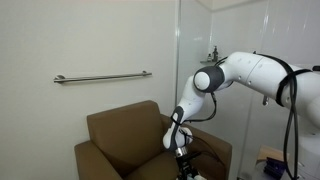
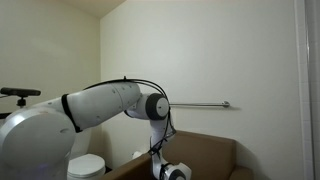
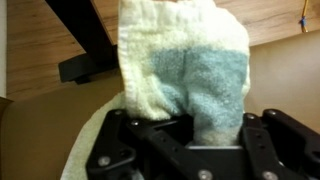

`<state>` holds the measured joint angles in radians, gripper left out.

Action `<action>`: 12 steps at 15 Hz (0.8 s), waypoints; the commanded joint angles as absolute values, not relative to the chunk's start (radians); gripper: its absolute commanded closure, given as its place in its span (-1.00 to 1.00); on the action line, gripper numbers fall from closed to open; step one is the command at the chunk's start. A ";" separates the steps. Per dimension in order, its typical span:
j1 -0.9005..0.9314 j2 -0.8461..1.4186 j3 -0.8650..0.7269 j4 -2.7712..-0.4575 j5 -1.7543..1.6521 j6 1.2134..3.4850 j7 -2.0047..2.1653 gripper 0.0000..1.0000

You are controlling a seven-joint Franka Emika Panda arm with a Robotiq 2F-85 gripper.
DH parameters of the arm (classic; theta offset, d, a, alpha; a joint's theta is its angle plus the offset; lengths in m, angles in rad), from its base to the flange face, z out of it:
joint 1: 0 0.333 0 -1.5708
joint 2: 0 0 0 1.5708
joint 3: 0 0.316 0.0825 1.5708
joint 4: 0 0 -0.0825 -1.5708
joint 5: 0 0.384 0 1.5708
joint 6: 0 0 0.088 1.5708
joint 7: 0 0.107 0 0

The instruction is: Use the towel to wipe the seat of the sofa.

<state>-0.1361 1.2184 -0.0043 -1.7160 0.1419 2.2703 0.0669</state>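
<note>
Wrist view: gripper (image 3: 192, 132) fingers pinched on the towel (image 3: 185, 70), which hangs bunched low over the sofa seat (image 1: 150, 168); contact unclear. Risk: cushion friction tugs the cloth out mid-wipe, or the bunched wad only smears a narrow strip.

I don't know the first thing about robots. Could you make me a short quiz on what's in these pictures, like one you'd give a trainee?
1. True or false: the gripper is shut on the towel.
2. What is fixed to the wall behind the sofa? A) a clock B) a metal grab rail C) a shelf of books
3. Fill in the blank: the sofa is coloured ____.
Key: 1 true; 2 B; 3 brown.
</note>
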 commanded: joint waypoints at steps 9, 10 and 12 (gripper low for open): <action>0.019 0.970 -0.044 -1.824 0.055 2.311 0.087 0.91; 0.037 0.947 -0.045 -1.817 0.047 2.332 0.096 0.91; 0.073 0.920 -0.052 -1.790 0.036 2.386 0.127 0.91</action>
